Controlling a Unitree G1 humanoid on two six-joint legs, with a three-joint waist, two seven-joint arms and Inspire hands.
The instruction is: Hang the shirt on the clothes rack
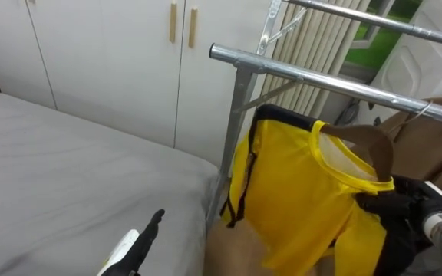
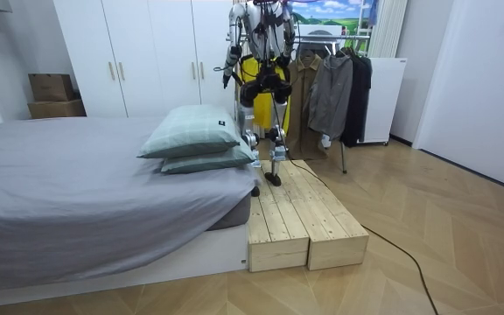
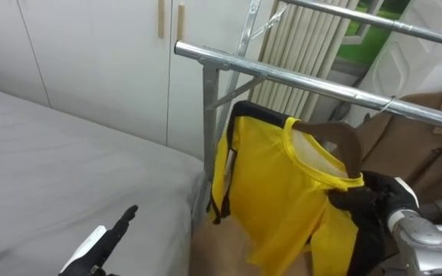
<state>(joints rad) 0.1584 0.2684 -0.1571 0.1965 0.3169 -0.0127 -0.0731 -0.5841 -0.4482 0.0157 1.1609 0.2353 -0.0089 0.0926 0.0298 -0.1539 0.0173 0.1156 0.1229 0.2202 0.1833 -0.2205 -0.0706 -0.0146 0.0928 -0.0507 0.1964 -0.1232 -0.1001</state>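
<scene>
A yellow shirt point(image 1: 298, 199) with black trim hangs on a brown wooden hanger point(image 1: 371, 142). The hanger's wire hook point(image 1: 423, 109) reaches the lower metal rail point(image 1: 336, 80) of the clothes rack. My right hand point(image 1: 401, 203) is curled on the shirt's right shoulder, over the hanger's end. Low at the left, my left hand point(image 1: 138, 244) is held over the grey bed point(image 1: 67, 176) with straight fingers and holds nothing. In the room view I stand on a wooden platform point(image 2: 296, 210) between the bed and the rack, facing the rack, with the yellow shirt point(image 2: 250, 72) in front of me.
A second, higher rail point(image 1: 374, 21) runs behind the first. The rack's upright post point(image 1: 232, 130) stands at the bed's corner. White wardrobe doors point(image 1: 113, 54) are behind the bed. Brown, grey and dark clothes point(image 2: 331, 83) hang further along the rack. Two pillows point(image 2: 195, 140) lie on the bed.
</scene>
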